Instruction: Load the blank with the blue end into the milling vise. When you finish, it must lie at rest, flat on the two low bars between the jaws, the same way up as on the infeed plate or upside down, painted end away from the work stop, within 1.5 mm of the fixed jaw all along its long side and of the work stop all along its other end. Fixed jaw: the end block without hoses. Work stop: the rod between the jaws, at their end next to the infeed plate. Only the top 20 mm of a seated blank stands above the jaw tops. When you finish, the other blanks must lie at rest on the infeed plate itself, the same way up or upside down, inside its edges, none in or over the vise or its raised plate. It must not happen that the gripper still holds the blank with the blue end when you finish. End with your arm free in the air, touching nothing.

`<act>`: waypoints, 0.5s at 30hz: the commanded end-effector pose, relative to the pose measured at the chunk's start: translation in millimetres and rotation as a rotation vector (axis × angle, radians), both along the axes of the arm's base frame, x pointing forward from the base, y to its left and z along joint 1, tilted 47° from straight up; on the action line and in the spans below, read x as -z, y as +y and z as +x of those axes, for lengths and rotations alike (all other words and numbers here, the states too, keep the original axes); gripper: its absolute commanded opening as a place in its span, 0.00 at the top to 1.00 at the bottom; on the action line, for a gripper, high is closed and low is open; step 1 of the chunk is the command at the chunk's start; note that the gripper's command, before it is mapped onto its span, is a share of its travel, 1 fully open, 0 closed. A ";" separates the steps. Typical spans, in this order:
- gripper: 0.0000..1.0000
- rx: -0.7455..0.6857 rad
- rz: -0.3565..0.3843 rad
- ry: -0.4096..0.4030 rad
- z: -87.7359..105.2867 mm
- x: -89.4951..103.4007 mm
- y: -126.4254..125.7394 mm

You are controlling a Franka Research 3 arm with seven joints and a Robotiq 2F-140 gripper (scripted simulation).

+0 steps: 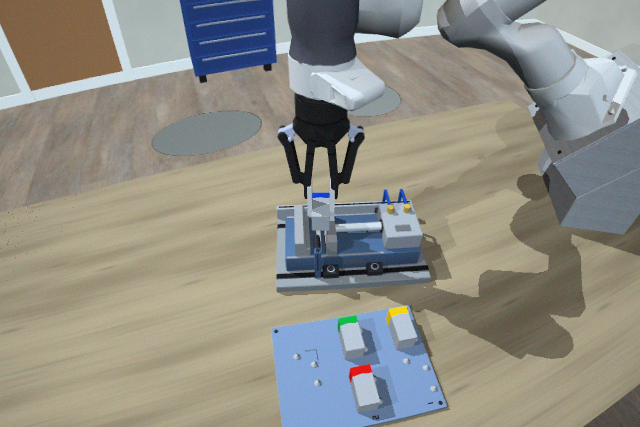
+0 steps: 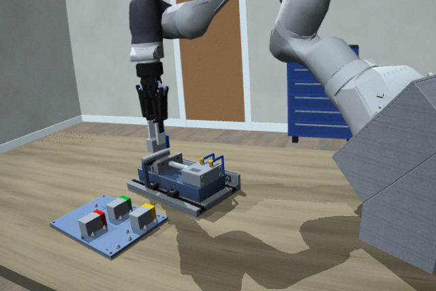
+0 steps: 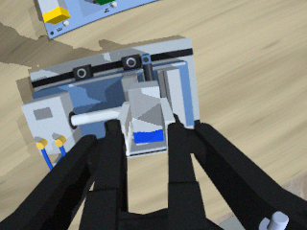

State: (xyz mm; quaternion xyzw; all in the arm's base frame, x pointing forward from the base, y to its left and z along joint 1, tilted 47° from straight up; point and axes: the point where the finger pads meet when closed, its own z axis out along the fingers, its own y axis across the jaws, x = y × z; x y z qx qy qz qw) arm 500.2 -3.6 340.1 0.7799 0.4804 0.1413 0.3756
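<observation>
My gripper is shut on the blank with the blue end. It holds the blank above the vise, over the gap between the fixed jaw and the moving jaw. The blue end points away from the infeed plate. The work stop is at the jaws' plate-side end. The green, red and yellow blanks sit on the infeed plate. The low bars are hidden.
The hose block with blue hoses stands at the vise's other end. Clamps sit along the raised plate's near edge. Small pins stand on the infeed plate. The stop's upright post rises beside the vise.
</observation>
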 end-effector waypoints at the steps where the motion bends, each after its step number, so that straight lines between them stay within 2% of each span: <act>1: 1.00 -0.052 -0.049 0.036 -2.0 -6.1 -10.1; 10: 1.00 -0.052 -0.049 0.036 -2.0 -6.1 -10.1; 11: 1.00 -0.030 -0.028 0.021 -2.0 -9.3 -15.3; 15: 1.00 -0.052 -0.049 0.036 -4.8 -23.2 -37.7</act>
